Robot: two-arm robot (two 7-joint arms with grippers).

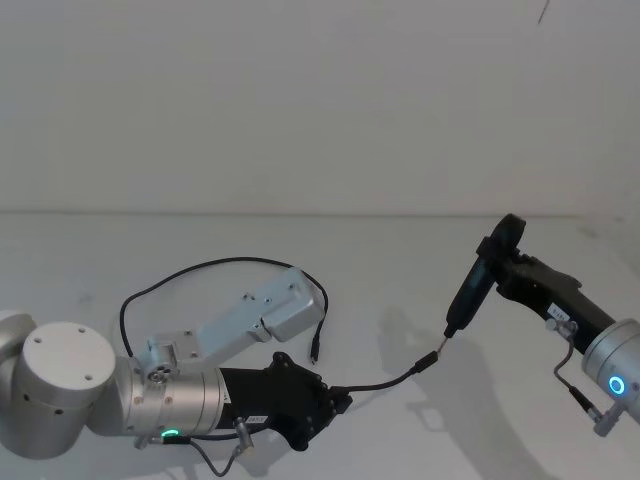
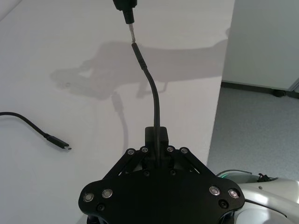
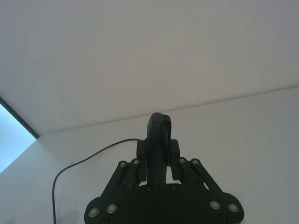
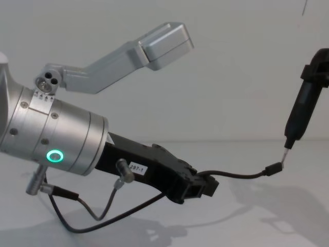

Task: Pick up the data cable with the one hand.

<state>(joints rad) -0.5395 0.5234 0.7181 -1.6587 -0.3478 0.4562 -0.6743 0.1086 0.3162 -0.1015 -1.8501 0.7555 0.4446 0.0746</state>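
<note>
Data cable pinched near one end in my left gripper, lifted off tabletop, rest looping back toward its far edge, other plug lying flat | my right gripper clamped on pen tool, tip just at cable's raised plug

The left gripper sits low at the left over the table, clamping the data cable. The cable's near end rises rightward to the pen-like tool held in the right gripper; its remainder loops behind the left arm.
</note>
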